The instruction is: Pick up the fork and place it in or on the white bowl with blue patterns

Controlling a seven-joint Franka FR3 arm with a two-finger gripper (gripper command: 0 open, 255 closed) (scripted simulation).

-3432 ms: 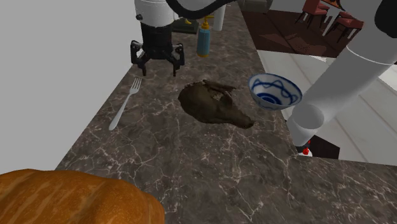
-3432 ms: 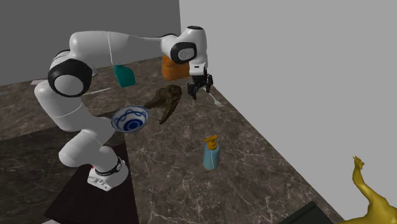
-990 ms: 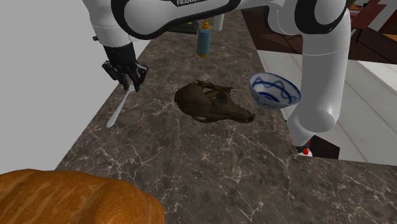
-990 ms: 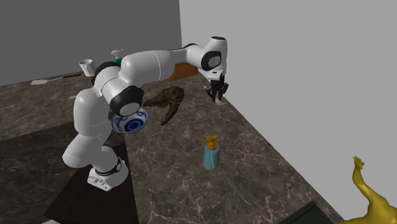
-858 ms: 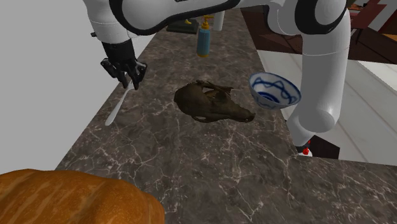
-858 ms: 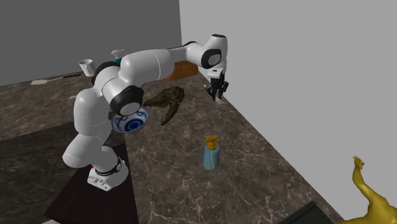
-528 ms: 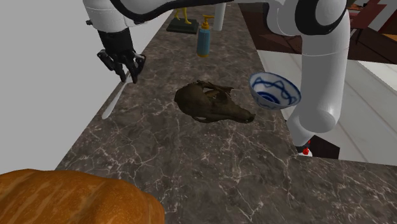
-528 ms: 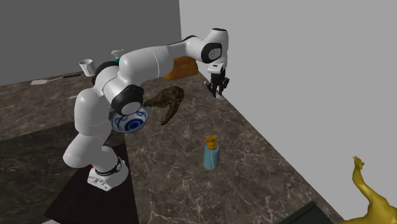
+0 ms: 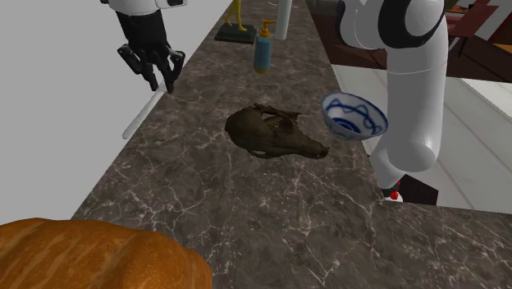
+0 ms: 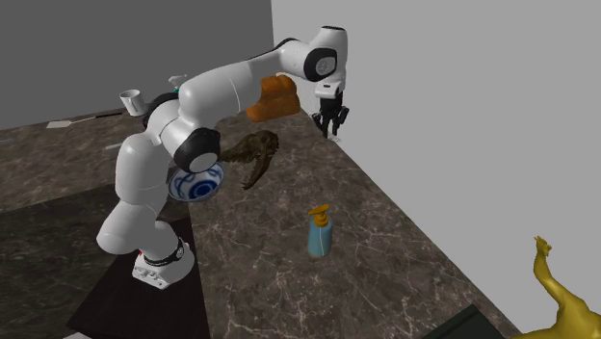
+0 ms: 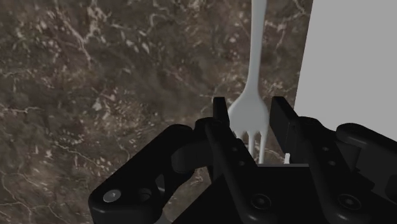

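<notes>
My end effector [image 9: 161, 82] was closed to a narrow gap on the fork [image 9: 144, 115]. Its fingers [image 11: 219, 113] clasped the head just above the tines, and the handle ran out past my fingertips along the desk [image 9: 246, 197] edge by the grey wall. The white bowl with blue patterns [image 9: 354, 115] sat well apart from my end effector, with a dark brown lump [image 9: 271, 133] between us.

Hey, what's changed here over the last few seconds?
The gripper came down over the counter, shut on the fork near its prongs and has raised it. The fork now hangs slanted from the gripper, shifted toward the shoulder view's upper left. The bowl, brown skull, blue bottle and bread stayed put.
</notes>
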